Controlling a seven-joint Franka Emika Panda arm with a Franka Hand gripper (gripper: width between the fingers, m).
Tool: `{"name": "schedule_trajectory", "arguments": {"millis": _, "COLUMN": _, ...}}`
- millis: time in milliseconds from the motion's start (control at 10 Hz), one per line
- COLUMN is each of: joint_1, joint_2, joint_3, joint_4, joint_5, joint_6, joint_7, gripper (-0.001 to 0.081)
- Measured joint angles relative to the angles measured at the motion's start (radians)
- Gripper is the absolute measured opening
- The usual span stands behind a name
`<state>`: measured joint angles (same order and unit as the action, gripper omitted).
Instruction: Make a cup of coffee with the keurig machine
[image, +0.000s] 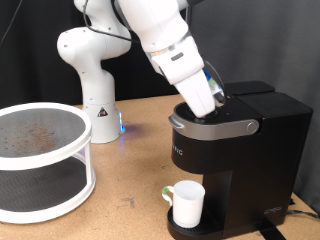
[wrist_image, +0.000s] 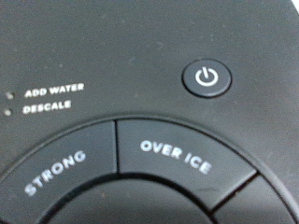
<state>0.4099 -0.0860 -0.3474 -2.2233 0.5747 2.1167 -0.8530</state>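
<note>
The black keurig machine (image: 235, 145) stands at the exterior view's right with its silver-grey lid handle (image: 215, 127) down. The white cup (image: 186, 203) stands on the drip tray under the spout. The arm's hand (image: 205, 92) is pressed down against the machine's top; its fingers are hidden there. The wrist view is filled by the machine's button panel from very close: the power button (wrist_image: 206, 77), the OVER ICE button (wrist_image: 176, 158), the STRONG button (wrist_image: 56, 175), and the ADD WATER and DESCALE labels. No fingers show in the wrist view.
A white two-tier round rack (image: 40, 160) stands at the exterior view's left on the wooden table (image: 130, 190). The white robot base (image: 95, 85) is behind it. A black curtain forms the background.
</note>
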Motion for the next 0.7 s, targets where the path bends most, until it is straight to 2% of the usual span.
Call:
{"name": "schedule_trajectory", "arguments": {"millis": 400, "joint_1": -0.009, "joint_2": 0.059, "joint_3": -0.023, "joint_4": 0.079, "joint_5": 0.011, "joint_6": -0.145, "joint_7": 0.021, "gripper": 0.0003}}
{"name": "schedule_trajectory", "arguments": {"millis": 700, "joint_1": -0.01, "joint_2": 0.066, "joint_3": -0.024, "joint_4": 0.088, "joint_5": 0.008, "joint_6": -0.16, "joint_7": 0.044, "gripper": 0.0003}}
